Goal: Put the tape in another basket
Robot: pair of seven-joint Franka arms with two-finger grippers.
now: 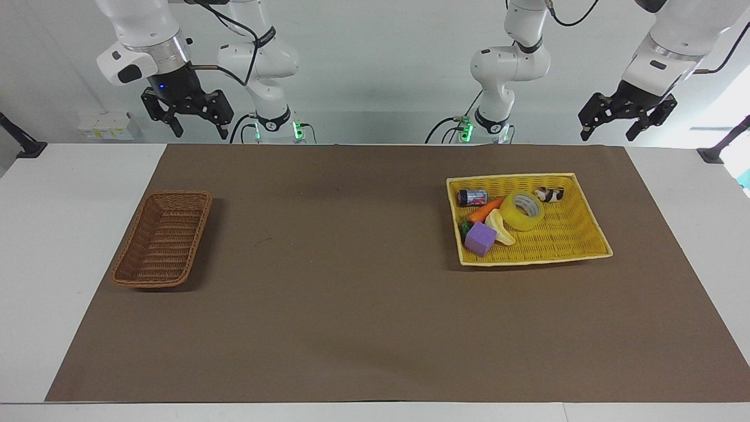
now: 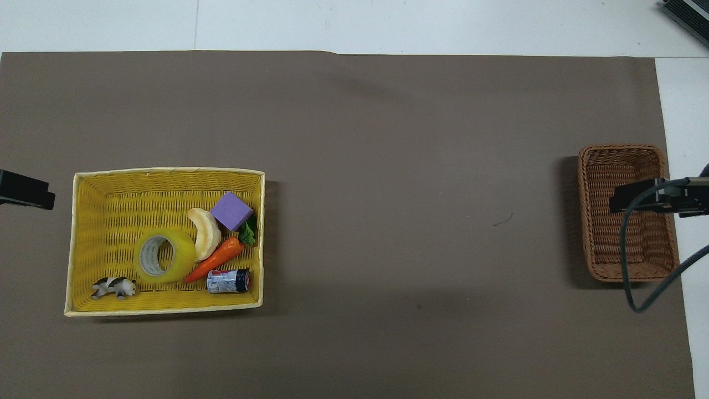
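The tape (image 1: 522, 210) lies flat in the yellow woven tray (image 1: 562, 234), touching a banana piece; in the overhead view the tape (image 2: 162, 256) shows its grey-white core. The brown wicker basket (image 1: 140, 234) stands empty toward the right arm's end of the table, and its rim (image 2: 620, 149) also shows from above. My left gripper (image 1: 606, 136) is open and empty, raised high beside the tray; from above it (image 2: 25, 189) is over the mat at the tray's side. My right gripper (image 1: 199, 132) is open and empty, raised high; from above it (image 2: 637, 197) is over the basket.
The tray also holds a purple cube (image 1: 481, 238), a banana piece (image 1: 499, 225), a toy carrot (image 1: 484, 210), a small can (image 1: 472, 197) and a toy cow (image 1: 549, 194). A brown mat (image 1: 351, 293) covers the table.
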